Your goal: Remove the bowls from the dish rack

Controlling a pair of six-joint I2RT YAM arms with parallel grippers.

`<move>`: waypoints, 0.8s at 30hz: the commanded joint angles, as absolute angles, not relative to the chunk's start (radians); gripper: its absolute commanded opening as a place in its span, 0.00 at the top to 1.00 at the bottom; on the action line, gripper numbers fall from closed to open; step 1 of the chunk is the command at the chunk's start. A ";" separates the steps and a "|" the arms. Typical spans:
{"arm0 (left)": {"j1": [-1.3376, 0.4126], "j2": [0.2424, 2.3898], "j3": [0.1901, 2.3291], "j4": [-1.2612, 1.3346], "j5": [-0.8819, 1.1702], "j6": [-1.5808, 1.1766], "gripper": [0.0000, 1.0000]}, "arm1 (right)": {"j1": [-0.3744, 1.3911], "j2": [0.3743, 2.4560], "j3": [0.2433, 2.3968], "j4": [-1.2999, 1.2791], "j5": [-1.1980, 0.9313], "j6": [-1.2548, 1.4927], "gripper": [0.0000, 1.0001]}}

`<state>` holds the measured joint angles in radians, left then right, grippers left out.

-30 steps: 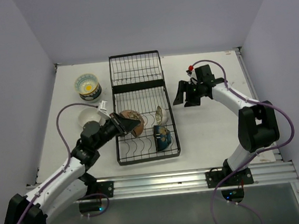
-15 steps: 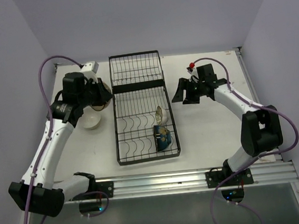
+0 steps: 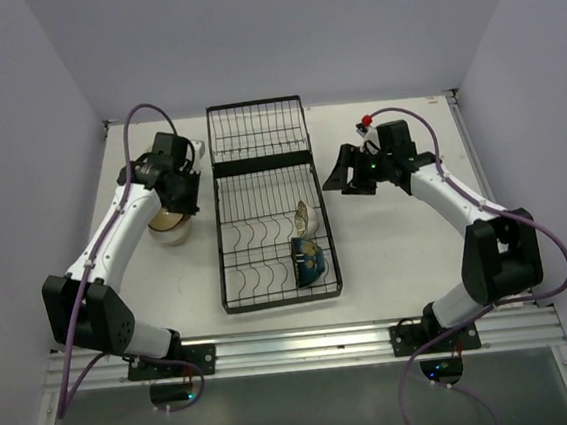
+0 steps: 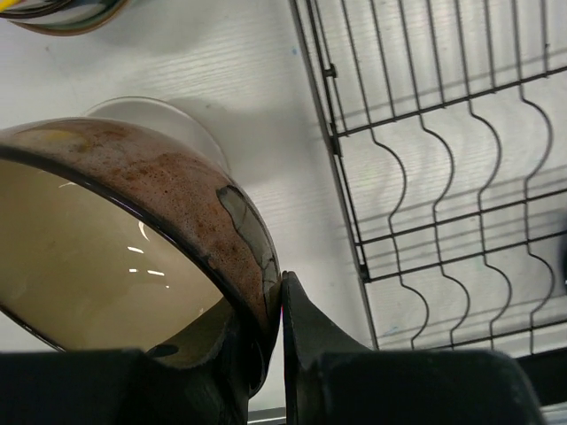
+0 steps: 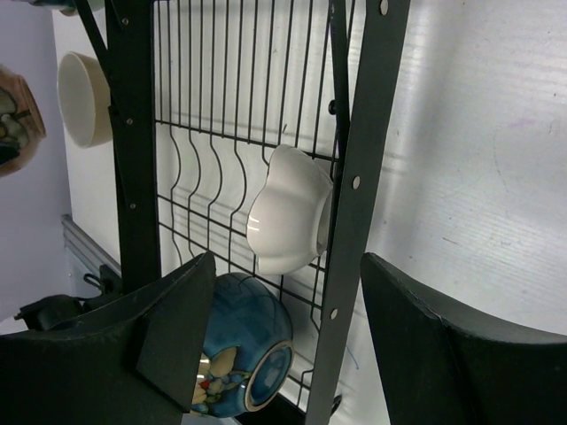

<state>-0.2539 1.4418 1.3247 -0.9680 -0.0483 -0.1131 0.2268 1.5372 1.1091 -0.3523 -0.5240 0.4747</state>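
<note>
The black wire dish rack [image 3: 219, 241] lies in the table's middle. In its near section a small white bowl [image 3: 302, 219] and a blue patterned bowl [image 3: 307, 260] stand on edge. My left gripper [image 3: 177, 190] is left of the rack, shut on the rim of a brown bowl [image 4: 177, 199], held in or just above a white bowl [image 3: 171, 238] on the table. In the left wrist view my fingers [image 4: 306, 336] pinch the brown rim. My right gripper [image 3: 352, 174] is open and empty, right of the rack. Its view shows the white bowl [image 5: 288, 212], the blue bowl [image 5: 235, 354] and the rack's side bar [image 5: 368, 133].
A colourful bowl's edge [image 4: 62, 13] shows beyond the brown one; in the top view my left arm hides it. The rack's far section [image 3: 256, 133] holds nothing. The rack's left edge [image 4: 341, 150] is close beside the brown bowl.
My left gripper carried the brown bowl out of the rack, swung it left and brought it down over the white bowl on the table. My right gripper has hardly moved.
</note>
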 commanded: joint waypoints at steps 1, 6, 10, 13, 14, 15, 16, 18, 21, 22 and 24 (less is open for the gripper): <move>-0.236 1.478 1.405 -0.953 -0.208 -0.021 1.00 | 0.219 1.494 1.098 -0.305 -0.566 0.499 0.30; -0.233 1.537 1.413 -0.922 -0.201 -0.028 1.00 | 0.221 1.474 1.091 -0.302 -0.561 0.499 0.30; -0.233 1.600 1.414 -0.916 -0.221 -0.021 1.00 | 0.221 1.473 1.088 -0.299 -0.557 0.499 0.30; -0.233 1.620 1.416 -0.908 -0.242 -0.018 1.00 | 0.221 1.476 1.086 -0.302 -0.555 0.499 0.30; -0.235 1.623 1.413 -0.907 -0.256 -0.017 1.00 | 0.221 1.474 1.086 -0.302 -0.552 0.499 0.30; -0.235 1.626 1.411 -0.907 -0.262 -0.017 1.00 | 0.221 1.476 1.086 -0.304 -0.551 0.497 0.30; -0.235 1.634 1.408 -0.905 -0.265 -0.015 1.00 | 0.219 1.476 1.085 -0.302 -0.548 0.497 0.30; -0.235 1.641 1.396 -0.899 -0.282 -0.015 1.00 | 0.221 1.476 1.086 -0.302 -0.545 0.495 0.30; -0.235 1.654 1.385 -0.891 -0.282 -0.017 1.00 | 0.219 1.476 1.086 -0.307 -0.540 0.492 0.30; -0.235 1.655 1.382 -0.891 -0.284 -0.018 1.00 | 0.221 1.473 1.086 -0.310 -0.538 0.491 0.30; -0.235 1.660 1.374 -0.888 -0.284 -0.018 1.00 | 0.221 1.473 1.085 -0.310 -0.535 0.491 0.30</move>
<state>-0.2379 1.6680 1.3540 -0.9443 -0.2169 -0.0551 0.2268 1.5097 1.0878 -0.3283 -0.5411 0.4896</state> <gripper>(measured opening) 0.187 0.705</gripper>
